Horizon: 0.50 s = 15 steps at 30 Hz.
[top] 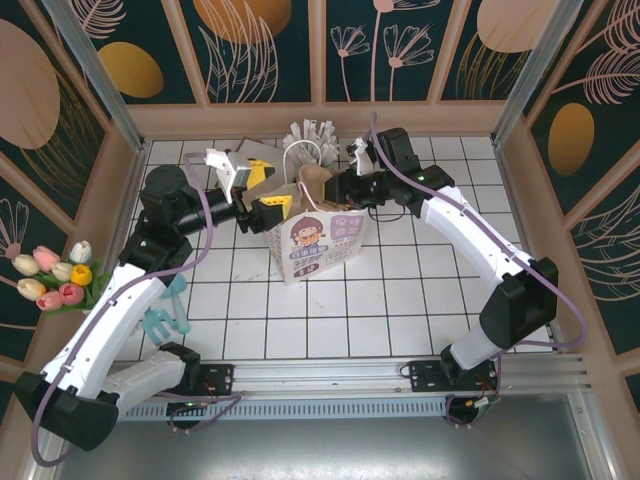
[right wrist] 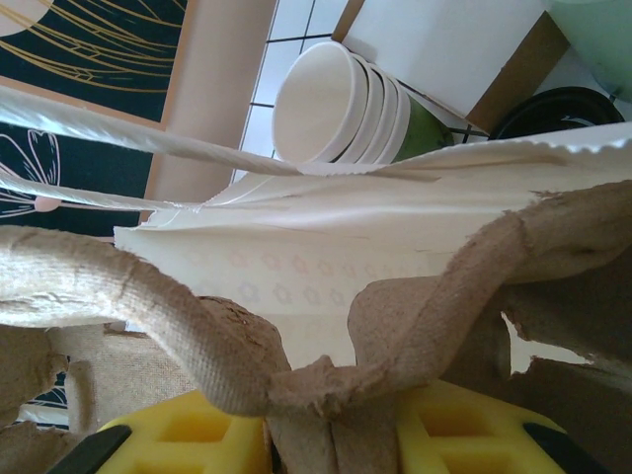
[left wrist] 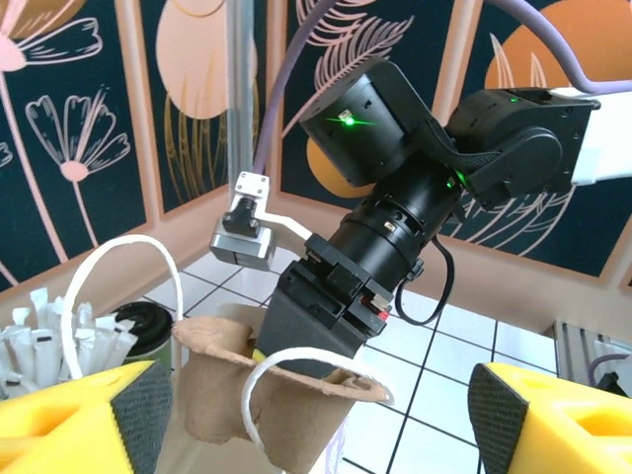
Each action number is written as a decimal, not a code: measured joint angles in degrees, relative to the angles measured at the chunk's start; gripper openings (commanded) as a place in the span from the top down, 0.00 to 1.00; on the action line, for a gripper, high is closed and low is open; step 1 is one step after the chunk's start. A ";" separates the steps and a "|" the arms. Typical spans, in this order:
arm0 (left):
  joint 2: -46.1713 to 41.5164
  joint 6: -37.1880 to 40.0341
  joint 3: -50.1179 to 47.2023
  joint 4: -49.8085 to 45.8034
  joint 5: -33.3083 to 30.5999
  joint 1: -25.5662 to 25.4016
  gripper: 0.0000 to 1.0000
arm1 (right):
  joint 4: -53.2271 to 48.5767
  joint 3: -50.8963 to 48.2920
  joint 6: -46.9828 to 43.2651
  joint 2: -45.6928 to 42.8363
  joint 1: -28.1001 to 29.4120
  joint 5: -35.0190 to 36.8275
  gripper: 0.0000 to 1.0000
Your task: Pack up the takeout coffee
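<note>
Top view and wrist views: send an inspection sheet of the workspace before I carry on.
Surface: white tiled table, bare in front of the bag.
Job's things: coffee outside the bag, beside the sticks; carrier sticks out of bag.
Clutter: cream cups, teal item at left.
Claws: left claw open at the carrier; right claw shut on carrier.
Cables: purple cable, no snag seen.
Surroundings: floral walls, tulips at left.
</note>
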 measured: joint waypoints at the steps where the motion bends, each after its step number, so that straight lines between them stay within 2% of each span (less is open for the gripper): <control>1: 0.94 0.81 0.59 -0.20 0.83 0.00 0.31 | 0.00 0.00 -0.02 0.00 0.00 0.00 0.70; 3: 2.73 2.97 1.79 -0.81 2.05 -0.02 0.36 | 0.00 0.00 -0.02 0.07 0.00 -0.02 0.70; 15: 8.41 15.61 5.09 -3.15 9.11 -0.02 0.39 | -0.02 0.46 -0.02 0.85 0.02 0.00 0.70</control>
